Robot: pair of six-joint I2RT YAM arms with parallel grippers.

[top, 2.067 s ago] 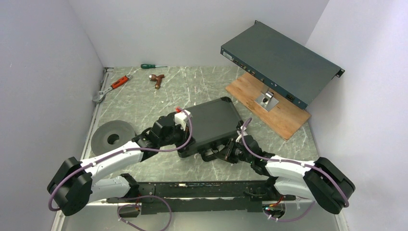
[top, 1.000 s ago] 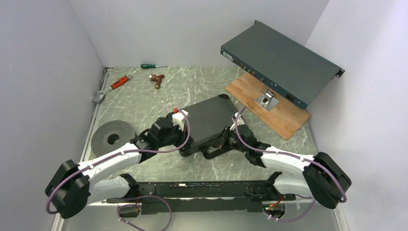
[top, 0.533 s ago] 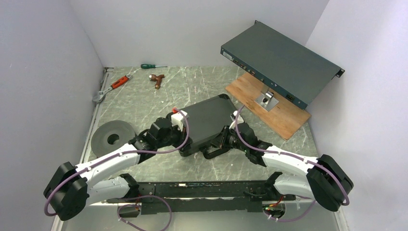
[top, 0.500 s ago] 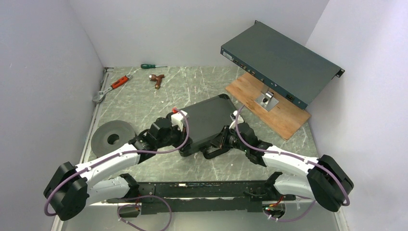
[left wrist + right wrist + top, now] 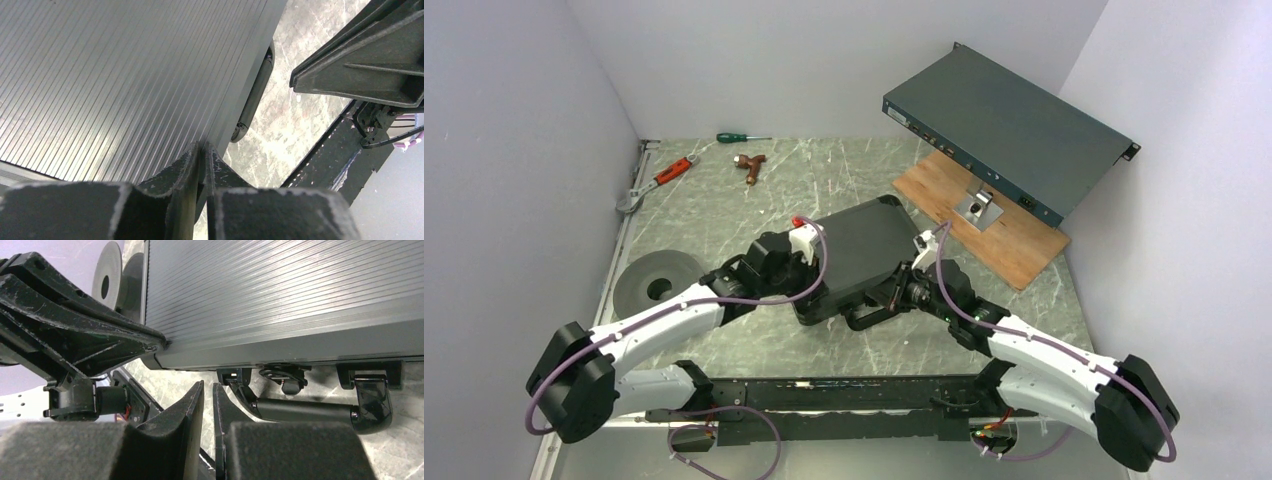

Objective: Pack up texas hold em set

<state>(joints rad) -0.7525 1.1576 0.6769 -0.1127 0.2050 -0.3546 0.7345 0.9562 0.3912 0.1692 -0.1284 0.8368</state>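
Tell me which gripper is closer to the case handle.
Right. The right gripper sits just in front of the handle on the near side of the case; the left gripper is at the case's top edge by a corner, the handle farther off.

Seen from my remote station: the black case (image 5: pixel 864 250) lies closed, its inside shut from view. In the top view its lower edge vanishes under the left arm (image 5: pixel 774 265) and right arm (image 5: pixel 939 285), which also cover their own fingertips. The left wrist camera crops the case at top and left; the left gripper (image 5: pixel 202 147) blurs across the bottom. In the right wrist view the right gripper (image 5: pixel 208 387) is as soft, the grey disc (image 5: pixel 111 270) is clipped at upper left, and the case runs off the right edge. The ports on the rack box (image 5: pixel 1009 130) are too small for me to read.
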